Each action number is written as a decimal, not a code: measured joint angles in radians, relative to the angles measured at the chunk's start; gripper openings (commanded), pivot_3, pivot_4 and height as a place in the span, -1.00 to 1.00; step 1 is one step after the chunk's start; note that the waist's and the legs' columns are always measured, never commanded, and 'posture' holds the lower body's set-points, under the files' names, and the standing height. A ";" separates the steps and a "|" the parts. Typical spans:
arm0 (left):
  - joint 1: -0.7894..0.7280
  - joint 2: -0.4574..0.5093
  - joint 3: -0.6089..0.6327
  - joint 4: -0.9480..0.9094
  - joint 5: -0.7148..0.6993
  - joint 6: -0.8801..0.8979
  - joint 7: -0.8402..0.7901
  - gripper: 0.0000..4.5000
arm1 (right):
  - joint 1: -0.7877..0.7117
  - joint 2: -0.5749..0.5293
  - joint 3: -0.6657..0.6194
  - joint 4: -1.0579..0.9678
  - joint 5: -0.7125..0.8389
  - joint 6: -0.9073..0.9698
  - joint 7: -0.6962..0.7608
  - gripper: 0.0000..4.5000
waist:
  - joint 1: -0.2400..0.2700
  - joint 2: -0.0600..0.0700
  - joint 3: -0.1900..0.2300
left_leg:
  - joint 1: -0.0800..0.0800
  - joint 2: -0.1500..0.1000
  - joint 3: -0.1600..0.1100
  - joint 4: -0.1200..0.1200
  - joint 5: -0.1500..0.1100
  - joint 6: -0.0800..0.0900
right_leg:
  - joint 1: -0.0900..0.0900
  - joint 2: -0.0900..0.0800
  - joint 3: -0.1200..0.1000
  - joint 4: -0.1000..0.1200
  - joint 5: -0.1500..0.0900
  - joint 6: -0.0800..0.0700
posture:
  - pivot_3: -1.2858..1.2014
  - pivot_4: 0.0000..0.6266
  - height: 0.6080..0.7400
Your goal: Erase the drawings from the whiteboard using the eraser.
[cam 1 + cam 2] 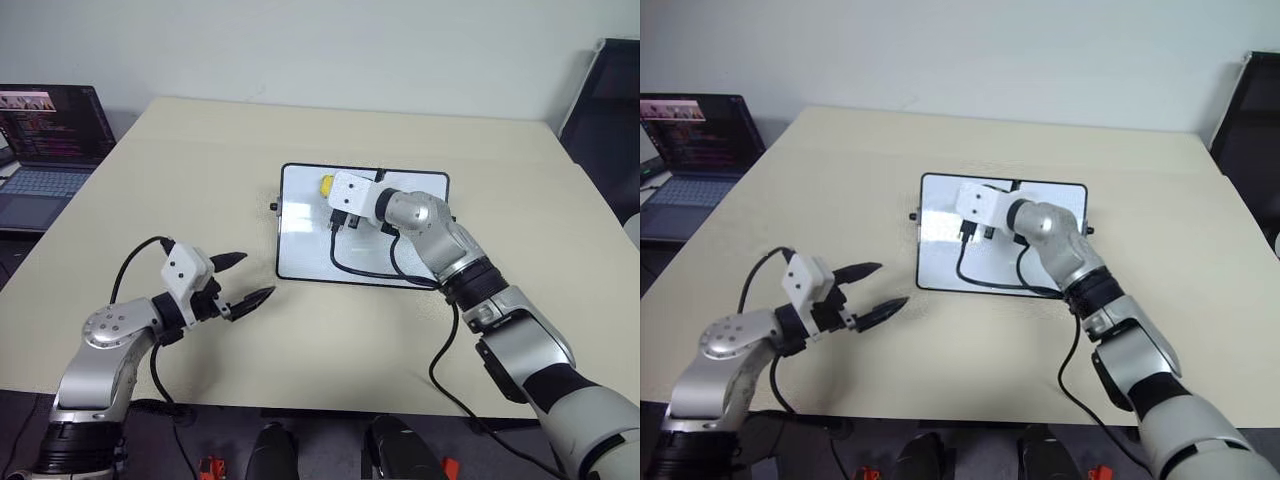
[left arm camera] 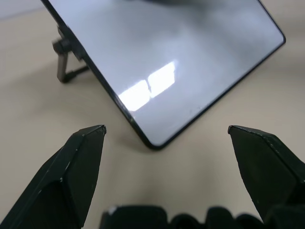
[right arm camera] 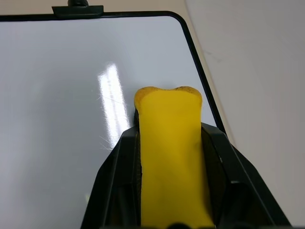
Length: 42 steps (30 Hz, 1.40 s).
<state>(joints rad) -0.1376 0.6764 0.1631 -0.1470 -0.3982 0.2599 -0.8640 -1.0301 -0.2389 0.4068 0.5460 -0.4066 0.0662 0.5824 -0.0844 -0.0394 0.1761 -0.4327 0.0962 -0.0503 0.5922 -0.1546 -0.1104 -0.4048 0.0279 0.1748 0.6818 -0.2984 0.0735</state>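
Note:
The whiteboard (image 1: 303,240), glossy white with a thin black frame, stands propped at a slight tilt in the middle of the beige table. My right gripper (image 1: 331,192) reaches over the board's far part and is shut on the yellow eraser (image 3: 167,152), whose tip sticks out past the fingers near the board's far corner. No drawings can be seen: the board surface that shows is plain white, and my right arm covers part of it. My left gripper (image 1: 258,275) hovers open and empty over the table, just off the board's near left corner (image 2: 155,143).
An open laptop (image 1: 45,150) sits on a lower desk at the far left. A black screen (image 1: 612,110) stands at the far right. My right arm's black cable (image 1: 352,268) loops over the board's near edge. A small black knob (image 2: 64,47) juts from the board's short side.

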 measured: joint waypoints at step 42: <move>-0.496 -0.181 -0.383 0.185 0.054 -0.015 -0.257 1.00 | 0.984 0.105 -0.678 -1.404 0.285 1.091 -0.271 -0.42 | -0.003 0.003 0.001 | -0.001 -0.001 -0.002 0.000 -0.001 -0.001 | 0.000 0.000 0.000 0.000 -0.002 0.001 | 0.03 -0.52 1.00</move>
<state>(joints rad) -0.6332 0.4952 -0.2199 0.0379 -0.3440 0.2449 -1.1214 -0.0465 -0.1342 -0.2713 -0.8577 -0.1217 1.1568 0.3112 -0.0876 -0.0361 0.1775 -0.4342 0.0949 -0.0520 0.5919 -0.1553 -0.1112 -0.4052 0.0278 0.1744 0.6819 -0.3008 0.0742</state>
